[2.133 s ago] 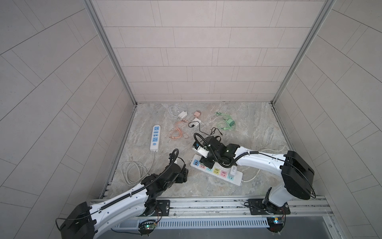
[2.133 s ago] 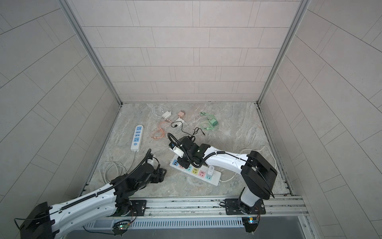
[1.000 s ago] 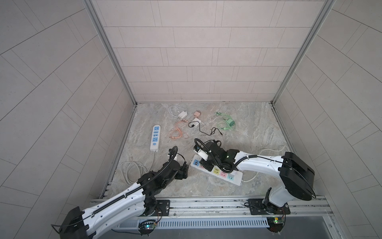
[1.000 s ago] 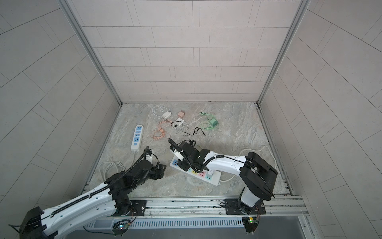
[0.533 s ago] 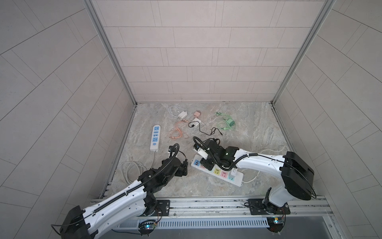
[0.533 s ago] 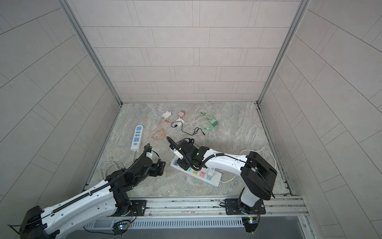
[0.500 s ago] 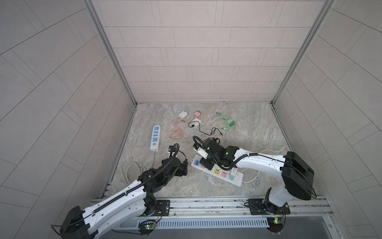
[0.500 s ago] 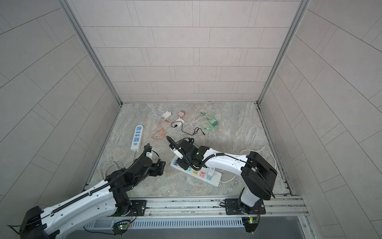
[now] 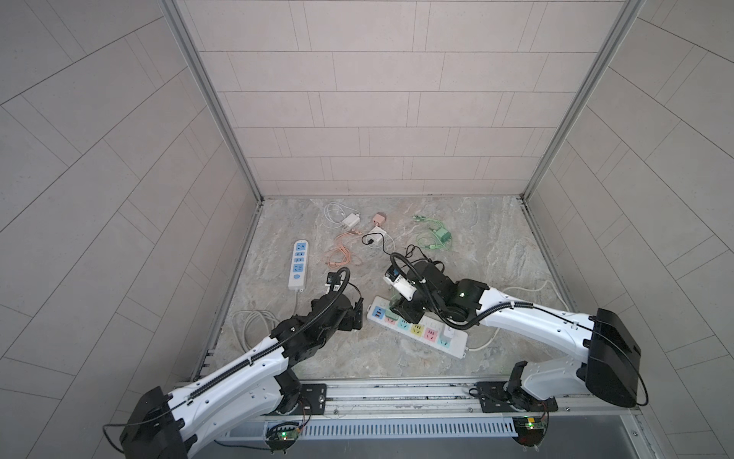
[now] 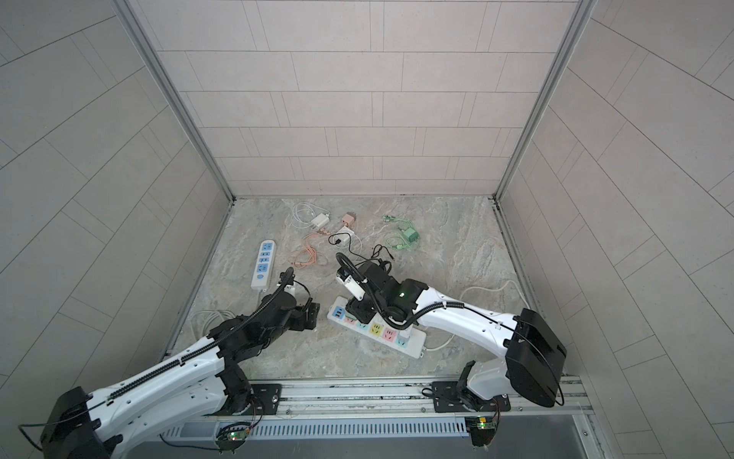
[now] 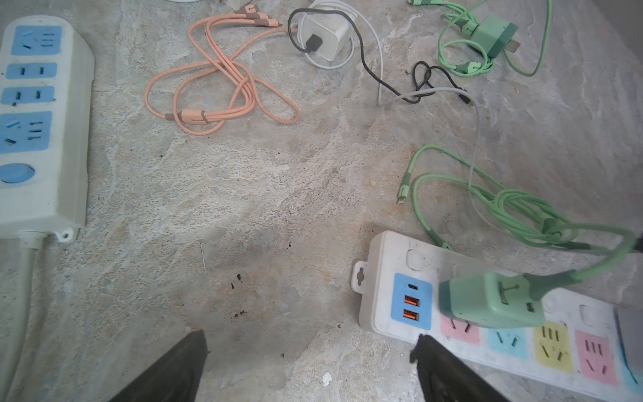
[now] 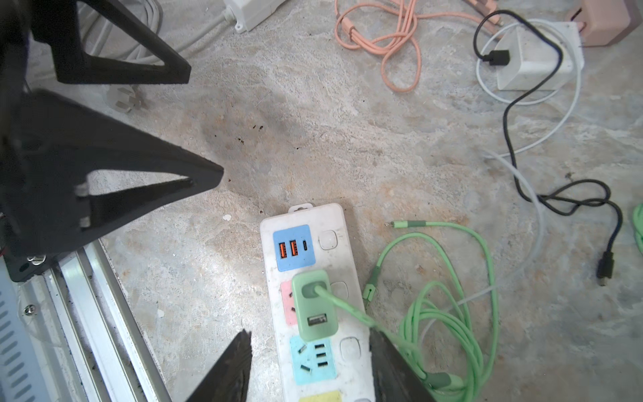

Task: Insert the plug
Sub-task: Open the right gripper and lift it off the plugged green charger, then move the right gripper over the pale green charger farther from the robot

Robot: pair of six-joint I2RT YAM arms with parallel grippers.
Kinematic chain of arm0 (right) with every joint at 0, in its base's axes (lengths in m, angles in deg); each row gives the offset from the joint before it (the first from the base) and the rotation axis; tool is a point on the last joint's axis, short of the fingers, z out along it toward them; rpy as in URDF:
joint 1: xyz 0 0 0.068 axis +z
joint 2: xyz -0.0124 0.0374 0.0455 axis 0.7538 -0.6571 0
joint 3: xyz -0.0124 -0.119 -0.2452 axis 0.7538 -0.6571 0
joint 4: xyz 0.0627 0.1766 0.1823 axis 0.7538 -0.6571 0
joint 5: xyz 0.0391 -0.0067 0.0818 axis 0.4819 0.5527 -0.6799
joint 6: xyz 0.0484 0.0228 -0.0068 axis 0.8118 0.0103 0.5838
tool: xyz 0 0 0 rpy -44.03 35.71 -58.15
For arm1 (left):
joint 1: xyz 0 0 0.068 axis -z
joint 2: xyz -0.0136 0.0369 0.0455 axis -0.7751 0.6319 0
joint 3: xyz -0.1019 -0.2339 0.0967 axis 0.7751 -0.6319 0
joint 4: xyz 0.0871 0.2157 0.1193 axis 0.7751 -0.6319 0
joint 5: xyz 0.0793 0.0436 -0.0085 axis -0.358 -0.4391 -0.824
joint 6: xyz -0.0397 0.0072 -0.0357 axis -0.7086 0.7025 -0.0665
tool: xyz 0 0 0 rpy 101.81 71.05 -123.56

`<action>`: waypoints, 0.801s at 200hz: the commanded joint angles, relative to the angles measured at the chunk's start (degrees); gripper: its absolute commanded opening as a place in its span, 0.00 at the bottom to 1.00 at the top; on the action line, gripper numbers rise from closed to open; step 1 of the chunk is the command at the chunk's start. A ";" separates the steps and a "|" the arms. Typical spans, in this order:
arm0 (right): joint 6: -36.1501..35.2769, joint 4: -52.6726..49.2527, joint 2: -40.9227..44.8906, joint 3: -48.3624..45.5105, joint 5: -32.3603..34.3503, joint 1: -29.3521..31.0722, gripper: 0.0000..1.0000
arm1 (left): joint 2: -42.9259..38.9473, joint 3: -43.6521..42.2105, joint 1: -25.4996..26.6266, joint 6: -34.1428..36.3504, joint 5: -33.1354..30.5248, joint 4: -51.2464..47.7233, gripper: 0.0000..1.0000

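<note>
The green plug (image 12: 315,306) stands in the pink socket of the white power strip (image 12: 334,222), its green cable trailing to a coil beside the strip. My right gripper (image 12: 309,336) is open just above it, one finger on each side of the strip and touching nothing. In both top views that gripper (image 9: 405,312) (image 10: 357,310) covers most of the plug. My left gripper (image 11: 309,337) is wide open and empty over bare floor beside the strip's USB end (image 11: 379,250). The plug (image 11: 487,299) is also in the left wrist view.
A second white strip with blue sockets (image 9: 298,264) lies at the left, its cord coiled (image 9: 250,326) near the wall. Behind are a pink cable (image 9: 341,256), a white charger with a black cable (image 9: 377,230), a pink adapter (image 9: 379,217) and another green charger (image 9: 441,236). The metal rail (image 9: 357,391) runs along the front.
My right gripper has opened and let go of the green plug, which stays seated in the strip. My left gripper has opened a little wider.
</note>
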 commanded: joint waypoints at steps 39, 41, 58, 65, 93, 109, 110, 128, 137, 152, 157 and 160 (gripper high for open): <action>4.79 -0.68 14.83 -3.45 -1.12 -9.19 0.56 | 5.06 7.01 -2.64 4.76 1.53 2.21 1.00; 4.97 -0.72 15.17 -3.44 -1.07 -9.67 0.56 | 5.17 7.16 -2.77 4.82 1.62 2.20 1.00; 8.01 -0.98 16.95 -3.53 -0.45 -15.50 0.58 | 6.15 8.10 -3.30 5.44 2.14 2.68 1.00; 9.33 -1.00 16.94 -3.39 -0.93 -18.44 0.58 | 6.53 8.41 -3.60 5.51 2.50 2.96 1.00; 15.48 -1.00 13.00 -1.53 -0.21 -29.27 0.58 | 8.17 9.43 -4.18 6.03 3.57 4.16 1.00; 18.44 -0.61 8.21 0.27 1.19 -34.05 0.58 | 8.68 9.57 -4.50 6.37 3.56 4.72 1.00; 18.61 -0.63 7.81 0.44 1.17 -34.28 0.57 | 8.76 9.56 -4.57 6.42 3.56 4.78 1.00; 19.17 0.80 2.15 3.24 0.40 -37.44 0.57 | 9.10 9.40 -6.16 6.69 4.62 5.56 1.00; 18.77 0.91 -0.69 5.12 1.11 -38.20 0.56 | 9.07 9.33 -7.61 6.85 5.49 5.80 1.00; 18.10 0.07 -5.70 8.93 2.67 -38.99 0.56 | 9.06 9.14 -10.81 7.16 7.23 6.02 1.00; 18.15 -0.55 -7.33 10.36 3.02 -39.36 0.56 | 9.04 9.22 -12.03 7.10 7.84 6.13 1.00; 18.20 -0.86 -8.49 11.24 3.01 -39.66 0.56 | 9.08 9.21 -12.67 7.25 8.19 6.22 1.00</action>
